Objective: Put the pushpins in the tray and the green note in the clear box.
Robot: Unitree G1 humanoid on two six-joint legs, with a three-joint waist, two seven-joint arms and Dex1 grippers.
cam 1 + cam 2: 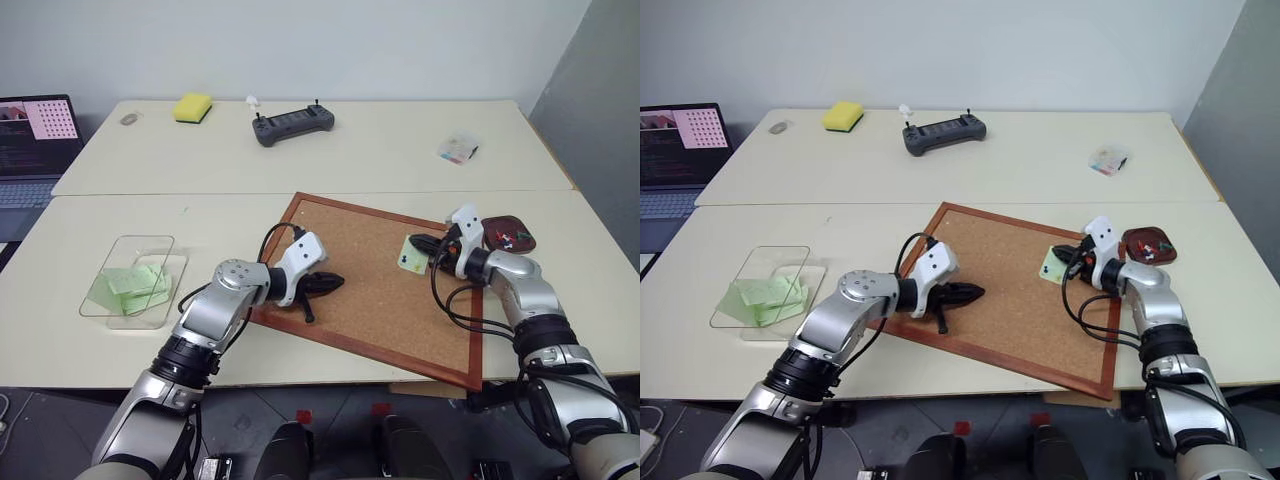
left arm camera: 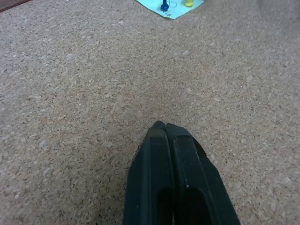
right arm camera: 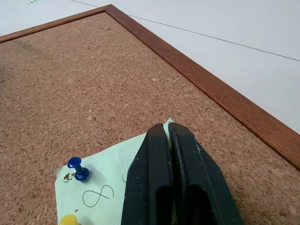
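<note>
So the green note is sitting on the cork board, out near the board's right-hand edge, and it's being pinned down by at least two pushpins: a blue pushpin and a yellow pushpin at one side of the sheet. The right gripper is hovering right at the note's far corner with its fingers pressed together, and honestly I can't tell if there's a pin head or paper edge caught between them or nothing at all. The left gripper is idling over bare cork with its fingers squeezed together too, holding nothing. Handling-wise I'm guessing the note is feather-light and floppy, so tugging it while pinned is probably going to tear it; pins should come out first, taken by their plastic heads and pulled straight up, since they're tiny, slick and easy to flick away. After that, pinching a free corner looks like the way to go. The tray is sitting just off the board's right side with a few pins already in it, and the clear box is way over on the left with other green notes inside. Only writing I'm seeing is a hand-drawn loop like an "8" or infinity sign on the note; no brands readable.
</note>
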